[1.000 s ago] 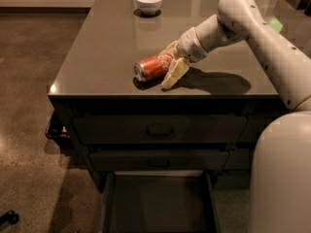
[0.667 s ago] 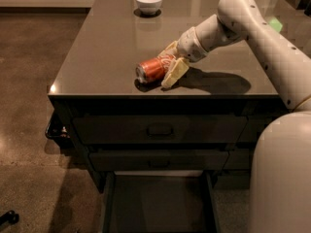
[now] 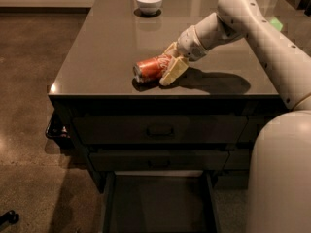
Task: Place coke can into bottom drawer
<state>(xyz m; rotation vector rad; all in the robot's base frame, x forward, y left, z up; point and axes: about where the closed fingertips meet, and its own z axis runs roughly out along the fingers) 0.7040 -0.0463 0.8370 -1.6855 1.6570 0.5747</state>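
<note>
The coke can lies on its side on the dark cabinet top, near the front edge, silver end pointing left. My gripper reaches in from the right and straddles the can's right end. One cream finger lies along the front of the can, the other behind it. The fingers are closed against the can, which rests on the top. The bottom drawer is pulled open below the cabinet front; its flat dark floor holds nothing.
A white bowl stands at the back of the cabinet top. Two shut handled drawer fronts sit above the open drawer. My pale body fills the lower right. A small dark object lies on the floor at lower left.
Almost nothing has moved. The gripper and the can stay in the same spot on the cabinet top.
</note>
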